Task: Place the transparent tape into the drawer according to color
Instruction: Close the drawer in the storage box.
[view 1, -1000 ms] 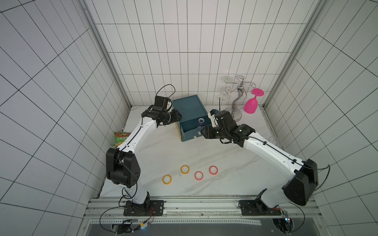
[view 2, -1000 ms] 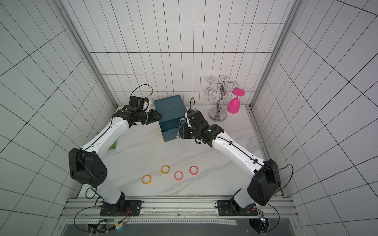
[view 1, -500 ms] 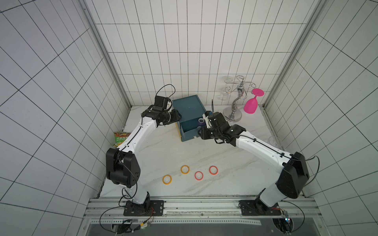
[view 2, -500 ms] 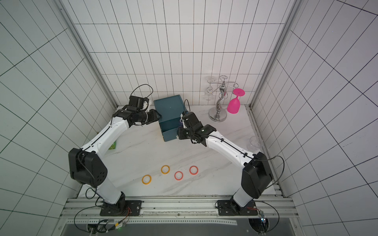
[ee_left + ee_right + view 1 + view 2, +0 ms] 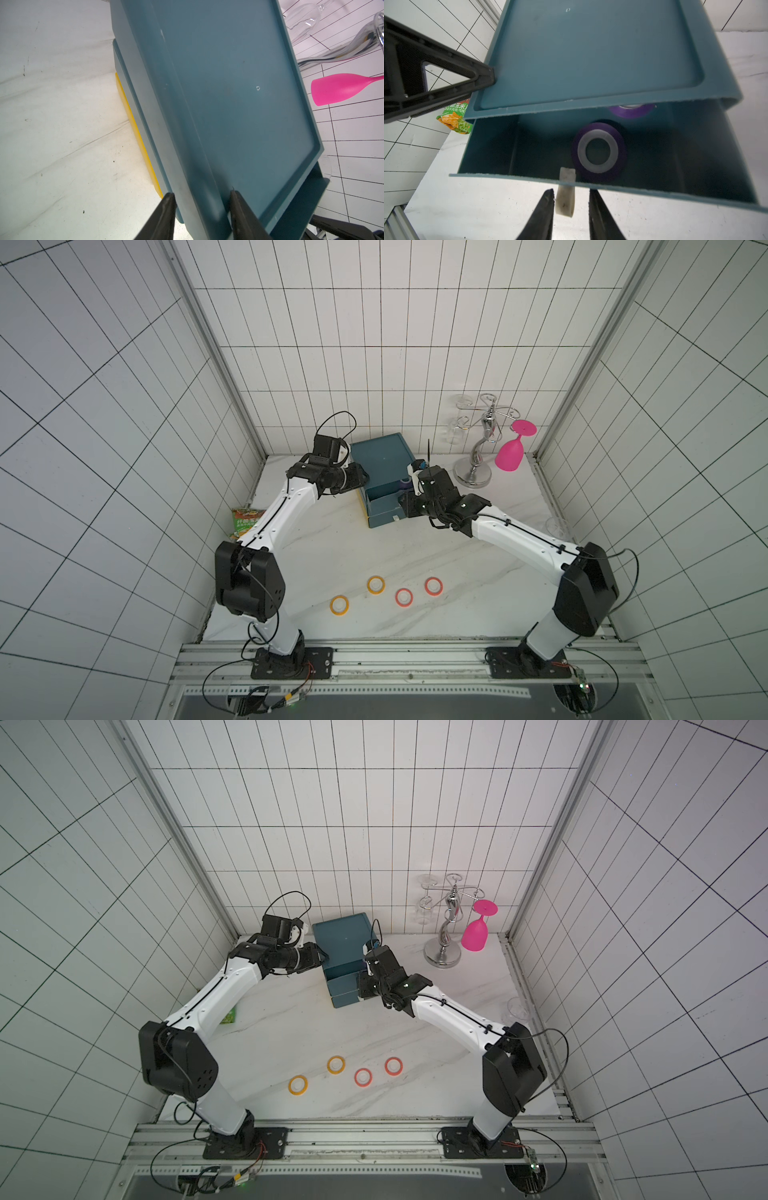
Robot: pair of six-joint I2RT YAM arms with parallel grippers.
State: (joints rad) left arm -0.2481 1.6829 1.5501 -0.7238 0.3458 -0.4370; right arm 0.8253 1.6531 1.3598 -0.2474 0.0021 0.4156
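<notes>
Two purple rolls of transparent tape (image 5: 599,148) (image 5: 631,109) lie inside the open top drawer (image 5: 492,145) of the blue cabinet (image 5: 380,456). My right gripper (image 5: 571,192) is at the drawer's front, open, with the white pull tab (image 5: 564,197) between its jaws; one finger touches the tab and a gap shows at the other. My left gripper (image 5: 202,197) is shut on the cabinet's raised top rim at its left side. Two orange-yellow rolls (image 5: 375,585) (image 5: 339,605) and two red-pink rolls (image 5: 404,597) (image 5: 433,586) lie on the table near the front.
A chrome glass rack (image 5: 473,472) with a pink goblet (image 5: 509,454) stands right of the cabinet. A clear glass (image 5: 557,526) sits by the right wall. A green snack packet (image 5: 245,522) lies by the left wall. A yellow strip (image 5: 137,128) shows at the cabinet's base.
My right arm has reached in closer to the drawer's front and its jaws have narrowed around the pull tab. The left arm and the rolls on the table have not moved.
</notes>
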